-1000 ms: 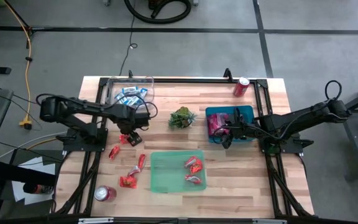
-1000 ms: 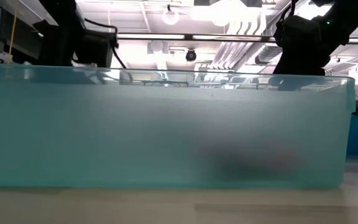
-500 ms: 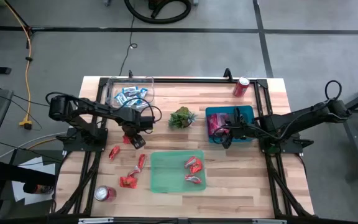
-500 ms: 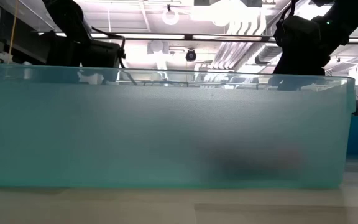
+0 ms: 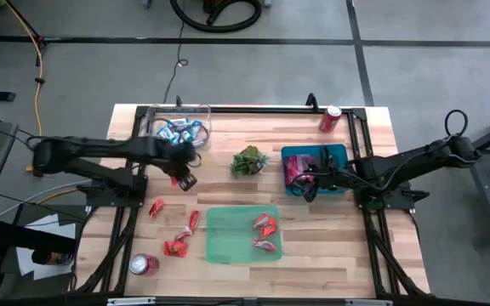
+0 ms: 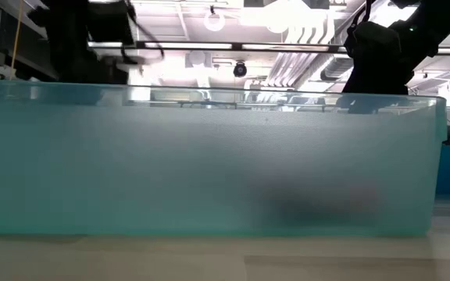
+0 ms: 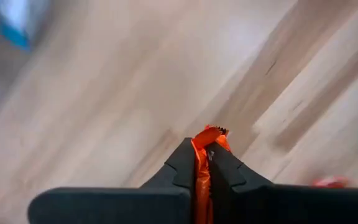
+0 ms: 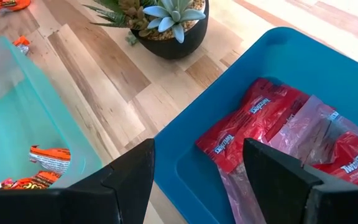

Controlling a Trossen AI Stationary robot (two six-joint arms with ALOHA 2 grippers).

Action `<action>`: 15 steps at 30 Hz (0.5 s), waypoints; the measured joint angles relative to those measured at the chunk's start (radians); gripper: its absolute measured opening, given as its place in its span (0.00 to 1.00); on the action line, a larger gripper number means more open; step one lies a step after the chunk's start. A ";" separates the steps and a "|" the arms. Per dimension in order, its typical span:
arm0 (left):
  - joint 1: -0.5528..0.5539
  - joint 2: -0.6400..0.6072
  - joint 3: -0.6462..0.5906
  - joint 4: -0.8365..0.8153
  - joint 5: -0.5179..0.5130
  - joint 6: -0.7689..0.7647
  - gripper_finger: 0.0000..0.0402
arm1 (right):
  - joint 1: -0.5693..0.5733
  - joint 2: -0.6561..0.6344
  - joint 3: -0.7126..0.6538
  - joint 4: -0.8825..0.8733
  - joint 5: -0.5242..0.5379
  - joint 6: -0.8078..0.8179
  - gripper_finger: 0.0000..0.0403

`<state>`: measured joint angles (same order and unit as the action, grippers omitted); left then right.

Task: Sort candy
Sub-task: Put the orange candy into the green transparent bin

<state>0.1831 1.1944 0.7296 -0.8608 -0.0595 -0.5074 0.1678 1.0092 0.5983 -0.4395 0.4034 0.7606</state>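
Observation:
My left gripper (image 5: 184, 178) (image 7: 205, 163) hangs over the table's left half, shut on a red-orange candy (image 7: 206, 144). Four more red-orange candies lie loose on the wood (image 5: 156, 206) (image 5: 192, 221) (image 5: 175, 247). Others lie in the green tray (image 5: 228, 236). Blue-and-white candies fill the clear bin (image 5: 177, 129). Red and pink candies (image 8: 272, 124) lie in the blue bin (image 5: 334, 153). My right gripper (image 5: 309, 182) (image 8: 197, 152) stands open over that bin's near left corner, touching nothing. My left gripper pinches the red-orange candy flat between its two fingers. One crimped end of the wrapper (image 7: 211, 132) sticks out past the fingertips (image 7: 184, 160). The fingers slant down toward the table. The candy looks lifted clear of the wood.
A small potted plant (image 5: 249, 161) stands between the bins. One red soda can (image 5: 330, 117) stands at the far right, another (image 5: 143, 264) at the near left. In the low view the green tray's wall (image 6: 209, 156) fills the picture.
My left gripper has come down on a red-orange candy lying left of the plant, shut on it and risen with it, drawing a little toward the far edge. The candy has left the table. The right arm has kept still.

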 joint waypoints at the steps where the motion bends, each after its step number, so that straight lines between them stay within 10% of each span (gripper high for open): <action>1: 0.002 -0.049 0.000 0.024 -0.004 0.005 0.01 | 0.000 0.000 0.000 0.001 0.000 0.000 0.59; 15: -0.051 -0.331 0.001 0.744 -0.031 0.001 0.00 | 0.000 0.000 0.000 0.004 0.000 0.046 0.59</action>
<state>0.1321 0.8632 0.7307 -0.1164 -0.0910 -0.5062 0.1677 1.0092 0.5983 -0.4351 0.4030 0.8067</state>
